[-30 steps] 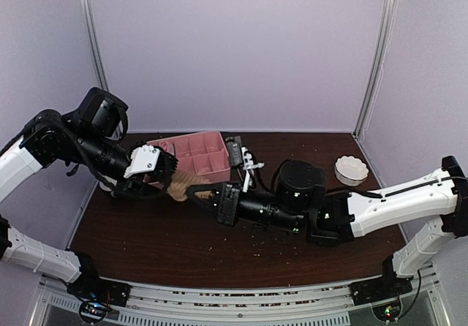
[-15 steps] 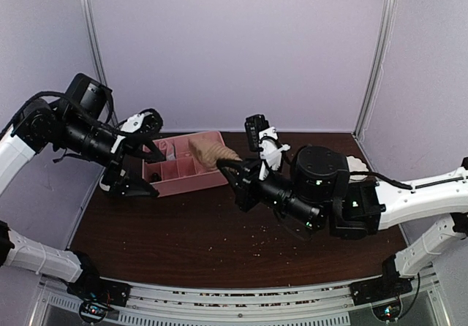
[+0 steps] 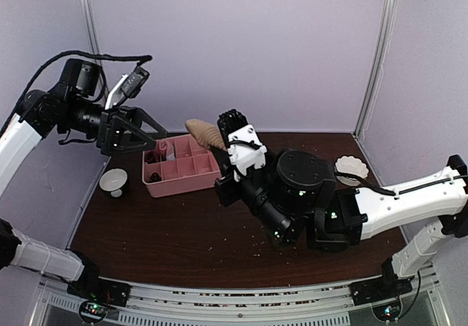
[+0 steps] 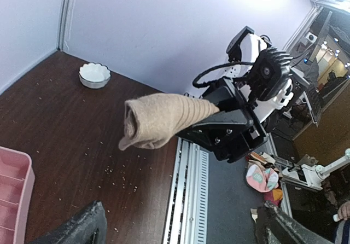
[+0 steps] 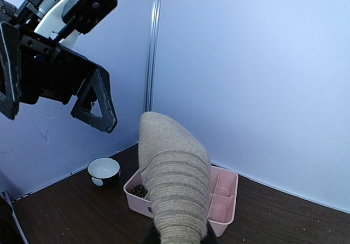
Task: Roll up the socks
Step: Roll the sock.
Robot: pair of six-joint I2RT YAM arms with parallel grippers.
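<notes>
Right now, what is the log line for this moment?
left gripper: open, empty | right gripper: shut on tan sock, held above table

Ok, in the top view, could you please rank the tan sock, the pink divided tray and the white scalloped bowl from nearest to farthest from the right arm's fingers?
1. Tan ribbed fabric sock: clamped between the right fingers.
2. Pink plastic divided tray: just below, leftward.
3. White scalloped bowl: away at the far right.

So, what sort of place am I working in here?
Looks like a robot test booth in a lab, not a home: plain pale walls with metal posts box in a small dark table, with a metal rail along its near edge.
</notes>
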